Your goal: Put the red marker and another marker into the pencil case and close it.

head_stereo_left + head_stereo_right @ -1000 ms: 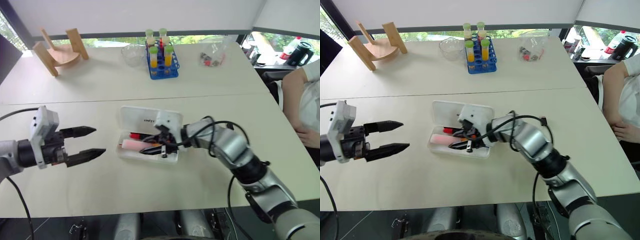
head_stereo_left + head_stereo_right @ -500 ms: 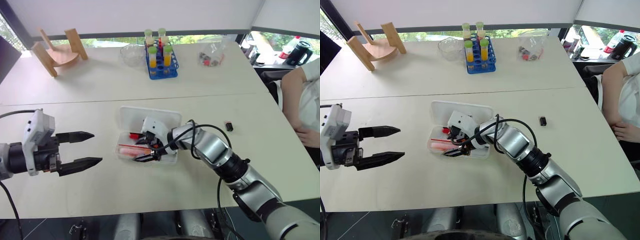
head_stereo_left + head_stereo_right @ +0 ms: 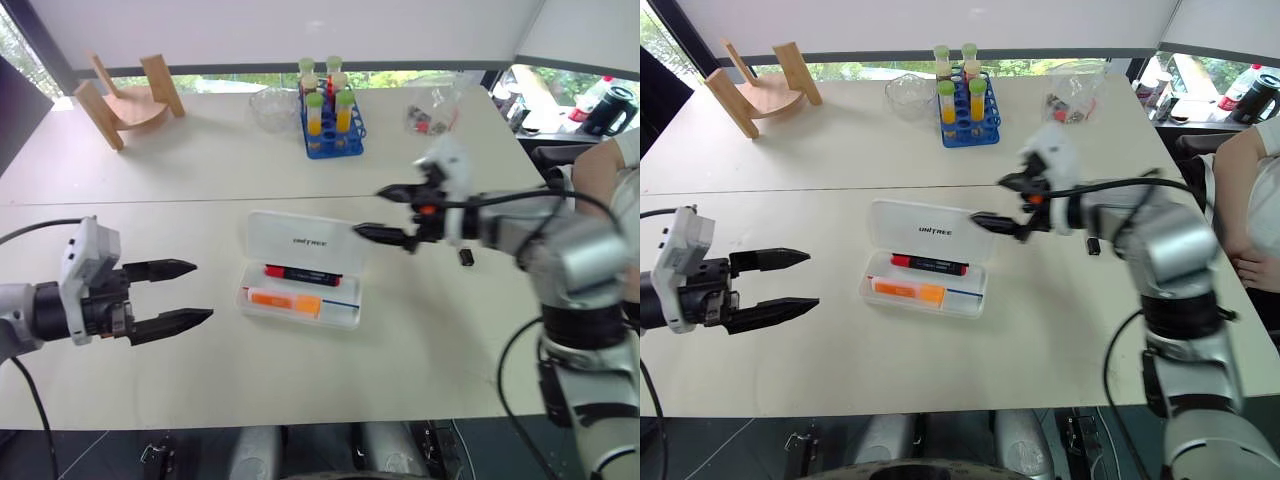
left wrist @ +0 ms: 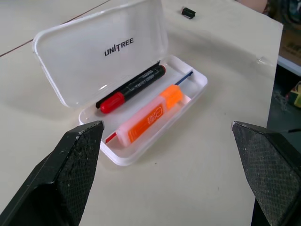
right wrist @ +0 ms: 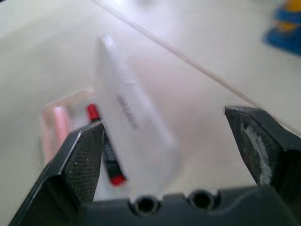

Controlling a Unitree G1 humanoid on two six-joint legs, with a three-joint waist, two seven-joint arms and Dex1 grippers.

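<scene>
The flat white rectangular plastic pencil case (image 3: 300, 283) lies open near the middle of the pale worktop (image 3: 200, 170), with its hinged lid tilted up and back. Inside the tray lie three things side by side: the slim marker with a black barrel and a red end (image 4: 130, 88), which is next to the lid, the chunky pale pink highlighter with an orange end (image 4: 148, 117), which is nearer to the front wall, and a thin red-and-blue stick. So the first part of the task looks finished, because both markers are in the case. What is left, as far as one can judge, is only to fold the lid down and close it.

The right end effector (image 3: 385, 213) hangs above the worktop, just beside the far right corner of the lid, with its two black fingers spread and nothing between them. The left end effector (image 3: 170, 295) hovers well apart from the case, on its left, also spread wide and empty.
</scene>
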